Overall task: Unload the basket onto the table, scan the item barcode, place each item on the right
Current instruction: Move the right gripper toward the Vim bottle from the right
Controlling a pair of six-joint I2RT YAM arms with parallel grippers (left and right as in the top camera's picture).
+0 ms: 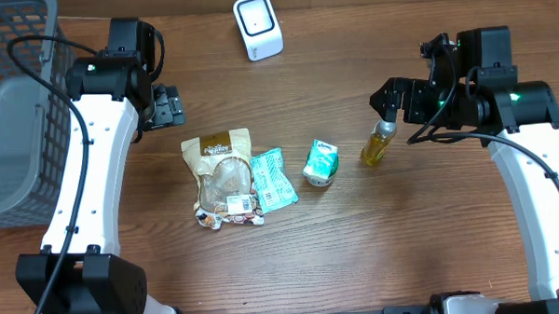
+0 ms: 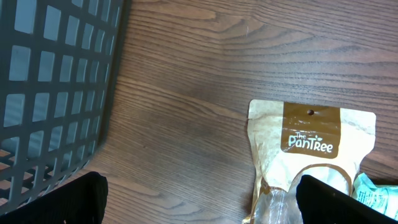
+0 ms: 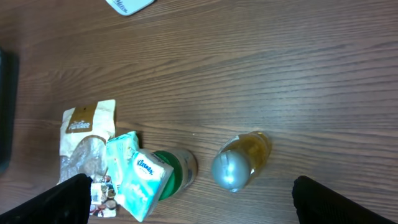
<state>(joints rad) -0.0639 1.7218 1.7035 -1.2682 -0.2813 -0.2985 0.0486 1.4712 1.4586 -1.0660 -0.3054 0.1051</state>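
Bare tabletop (image 1: 164,184) separates basket (image 1: 15,54) from pouch (image 1: 219,148); bottle (image 1: 379,144) stands near carton (image 1: 322,163).

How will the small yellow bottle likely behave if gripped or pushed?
The bottle stands upright, tall and narrow, so a sideways push would probably tip it. Its round body would then likely roll. It looks full of liquid, so probably heavy for its size.

Brown wood table (image 1: 358,257): grey basket (image 1: 17,110) at 9 o'clock edge; white scanner (image 1: 257,26) at 12; tan pouch (image 1: 222,168), teal packet (image 1: 274,179), green pack (image 1: 322,162) mid-table; yellow bottle (image 1: 379,142) toward 2.
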